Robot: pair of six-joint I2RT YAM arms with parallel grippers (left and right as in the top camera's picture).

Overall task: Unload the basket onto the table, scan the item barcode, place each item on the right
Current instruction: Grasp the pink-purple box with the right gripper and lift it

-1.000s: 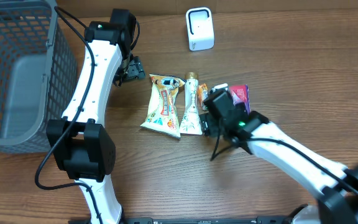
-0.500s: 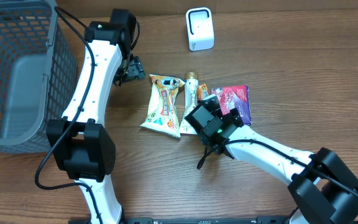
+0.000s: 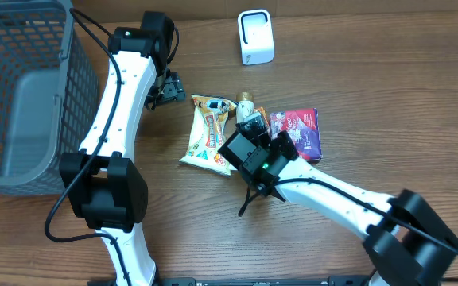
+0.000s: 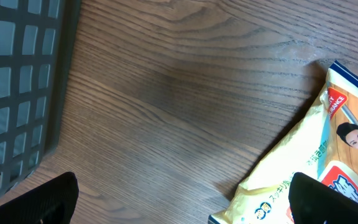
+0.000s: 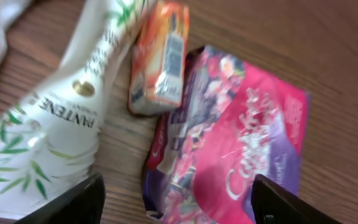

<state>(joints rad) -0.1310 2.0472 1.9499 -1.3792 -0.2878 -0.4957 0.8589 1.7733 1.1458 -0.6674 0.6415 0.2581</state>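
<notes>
Several items lie together mid-table: a yellow pouch (image 3: 209, 135), a white Pantene tube (image 5: 67, 106), a small orange box (image 5: 160, 56) and a pink-and-purple packet (image 5: 241, 137) (image 3: 299, 131). My right gripper (image 5: 176, 202) (image 3: 265, 139) hovers over them, open. Its jaws stand either side of the packet's near end, with the tube by the left finger. My left gripper (image 4: 182, 202) (image 3: 172, 87) is open above bare wood, and the yellow pouch (image 4: 309, 155) lies by its right finger. No barcode is readable.
A white scanner (image 3: 255, 36) stands at the back of the table. A grey mesh basket (image 3: 22, 87) (image 4: 17, 93) fills the far left, close beside the left gripper. The right arm's body covers most of the tube in the overhead view.
My right gripper has moved left across the items, uncovering the pink packet in the overhead view, and its jaws have narrowed a little. The left arm has not moved.
</notes>
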